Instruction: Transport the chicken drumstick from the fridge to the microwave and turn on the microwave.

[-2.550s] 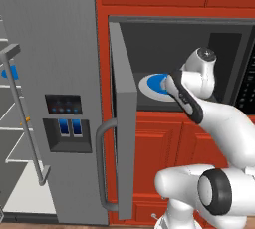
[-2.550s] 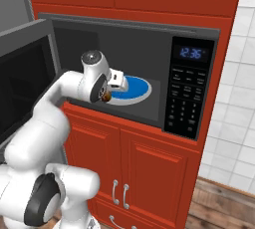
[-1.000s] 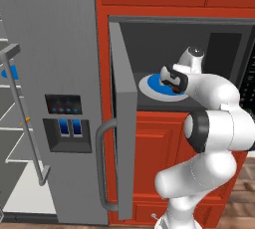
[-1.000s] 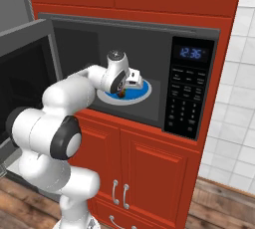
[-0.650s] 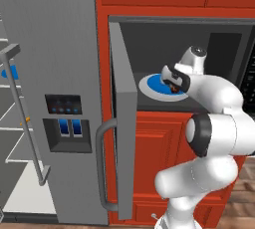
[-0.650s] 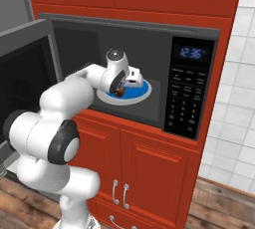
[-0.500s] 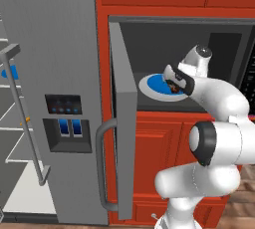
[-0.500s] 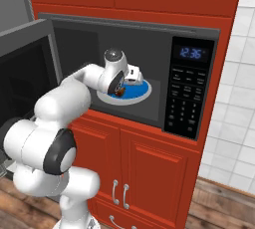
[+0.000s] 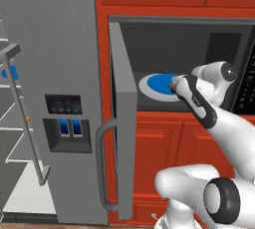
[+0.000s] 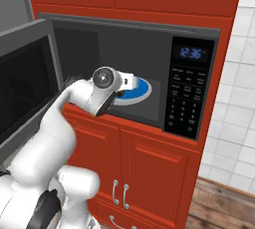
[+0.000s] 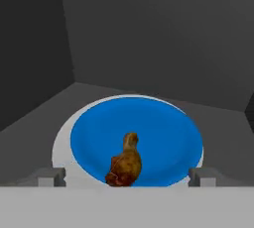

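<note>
The chicken drumstick (image 11: pixel 125 166) lies on the plate (image 11: pixel 163 123) inside the microwave (image 10: pixel 149 39) (fridge (image 9: pixel 55 49) to its left).

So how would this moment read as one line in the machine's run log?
step: drumstick placed | chicken drumstick: lying on blue plate inside microwave | pincer: open, near drumstick | microwave door: open | next: probably withdraw, shut door

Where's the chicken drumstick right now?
In the hand view, the chicken drumstick lies on the blue plate inside the microwave, between the open gripper fingertips.
</note>
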You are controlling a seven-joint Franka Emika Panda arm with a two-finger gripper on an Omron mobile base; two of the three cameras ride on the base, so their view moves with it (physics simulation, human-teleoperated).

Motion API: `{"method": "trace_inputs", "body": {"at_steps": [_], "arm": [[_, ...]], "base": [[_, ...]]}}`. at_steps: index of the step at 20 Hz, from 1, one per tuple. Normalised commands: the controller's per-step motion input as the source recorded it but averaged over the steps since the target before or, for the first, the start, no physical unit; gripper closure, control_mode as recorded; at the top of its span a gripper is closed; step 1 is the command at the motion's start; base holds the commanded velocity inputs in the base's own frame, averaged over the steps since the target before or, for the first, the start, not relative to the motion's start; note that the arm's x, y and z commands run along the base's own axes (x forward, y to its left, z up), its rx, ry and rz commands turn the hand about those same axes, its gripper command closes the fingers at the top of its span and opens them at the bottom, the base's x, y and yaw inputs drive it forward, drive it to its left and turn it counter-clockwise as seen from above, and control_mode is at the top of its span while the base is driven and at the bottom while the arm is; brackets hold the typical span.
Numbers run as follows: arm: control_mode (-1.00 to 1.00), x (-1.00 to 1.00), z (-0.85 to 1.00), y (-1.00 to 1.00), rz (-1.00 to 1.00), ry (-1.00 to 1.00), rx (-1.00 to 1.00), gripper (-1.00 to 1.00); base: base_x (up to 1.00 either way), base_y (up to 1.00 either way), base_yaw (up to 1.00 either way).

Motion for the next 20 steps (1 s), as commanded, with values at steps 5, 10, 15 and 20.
{"method": "trace_inputs", "body": {"at_steps": [5,10,15,20], "arm": [[-1.0,-0.85,0.44,0.01,0.01,0.02,-0.01,-1.0],[-1.0,-0.77,0.1,0.01,0.02,0.22,-0.17,-1.0],[-1.0,-0.69,-0.03,0.0,0.04,0.27,-0.27,-1.0],[-1.0,-0.77,-0.23,0.0,0.07,0.06,-0.15,-1.0]], "base": [[0.0,0.0,0.0],[0.0,0.0,0.0],[0.0,0.0,0.0],[0.0,0.0,0.0]]}}
